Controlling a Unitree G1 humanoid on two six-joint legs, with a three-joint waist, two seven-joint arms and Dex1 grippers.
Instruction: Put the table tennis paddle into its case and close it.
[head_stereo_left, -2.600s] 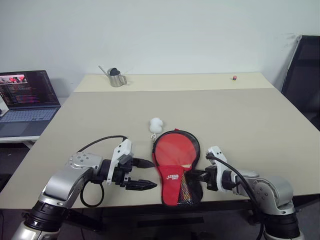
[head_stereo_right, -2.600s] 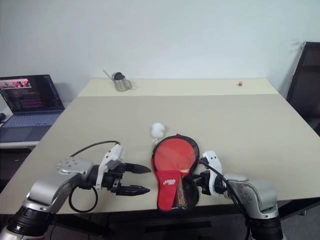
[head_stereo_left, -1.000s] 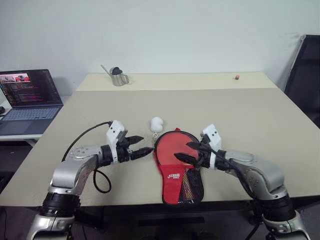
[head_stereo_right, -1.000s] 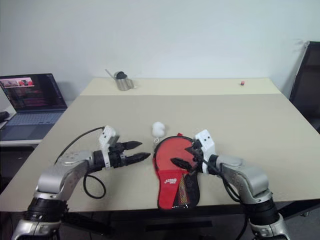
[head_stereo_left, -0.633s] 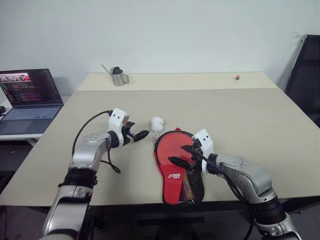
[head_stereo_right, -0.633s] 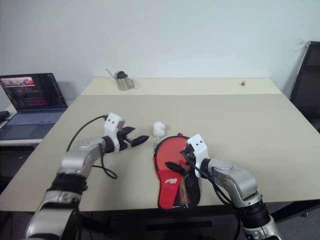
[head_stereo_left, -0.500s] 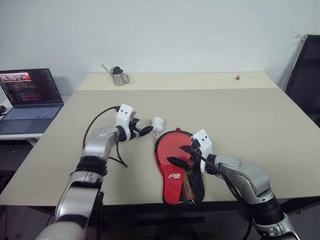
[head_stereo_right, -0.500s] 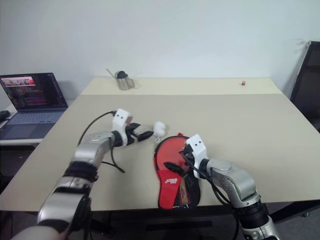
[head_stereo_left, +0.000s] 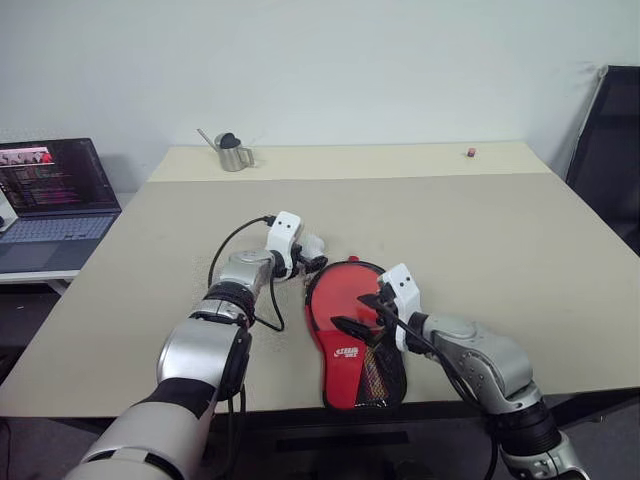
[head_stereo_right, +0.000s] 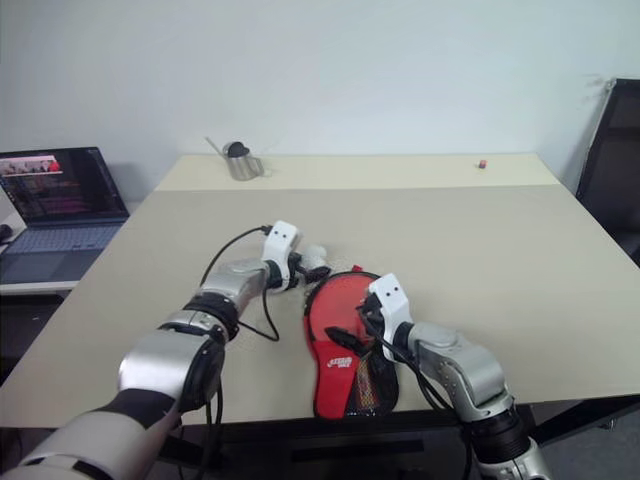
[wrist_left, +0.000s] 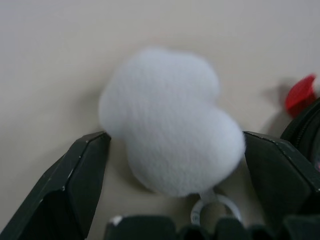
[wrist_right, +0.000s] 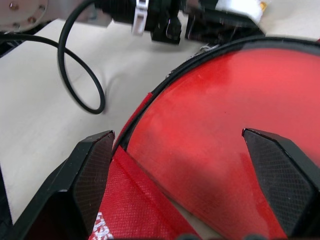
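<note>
The paddle (head_stereo_left: 340, 290) lies in the open red case (head_stereo_left: 352, 362) at the table's (head_stereo_left: 500, 240) near edge, long axis running away from the robot, handle nearest. The left gripper (wrist_left: 172, 195), fingers apart, straddles the white fluffy zipper charm (wrist_left: 170, 120) just beyond the case's round end. The right gripper (wrist_right: 192, 175), also spread, hovers over the paddle face.

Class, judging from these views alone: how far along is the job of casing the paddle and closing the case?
Done: the table tennis paddle lies in the case, red face exposed. In hand: the open left gripper straddles the white pompom on the zipper ring; the open right gripper hovers over the paddle. Left: grip the pompom and close the case.
</note>
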